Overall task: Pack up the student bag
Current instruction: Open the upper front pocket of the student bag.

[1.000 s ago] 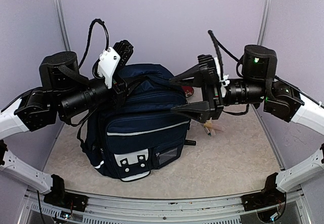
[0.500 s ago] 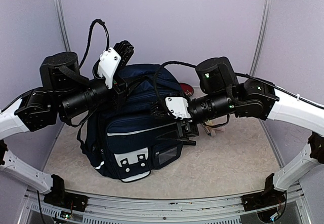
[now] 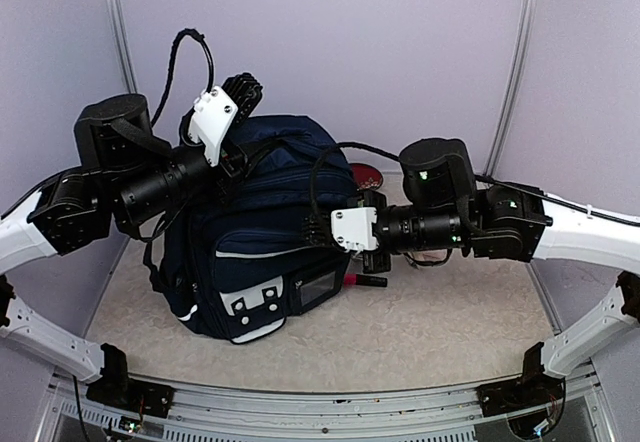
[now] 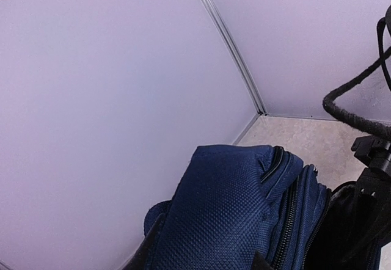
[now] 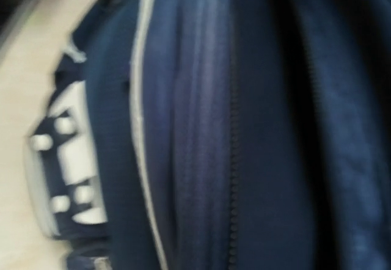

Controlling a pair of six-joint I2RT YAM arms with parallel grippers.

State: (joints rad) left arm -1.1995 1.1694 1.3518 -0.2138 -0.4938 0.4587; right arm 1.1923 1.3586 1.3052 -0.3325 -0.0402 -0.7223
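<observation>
The left gripper [image 3: 232, 160] seemingly clamps the student bag [image 3: 262, 224] top; right gripper [image 3: 314, 230] touches its front, opening unclear.

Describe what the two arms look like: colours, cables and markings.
Both the left arm and right arm have black cylindrical motor housings near the wrist and white lower links. Each wrist carries a white camera bracket and a looping black braided cable. Small green lights glow on the right arm.

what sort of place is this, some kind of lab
Most likely a robot test cell in a lab: plain lilac panel walls joined by metal corner posts, and two robot arms bolted at a table's edge, working on a navy backpack.
</observation>
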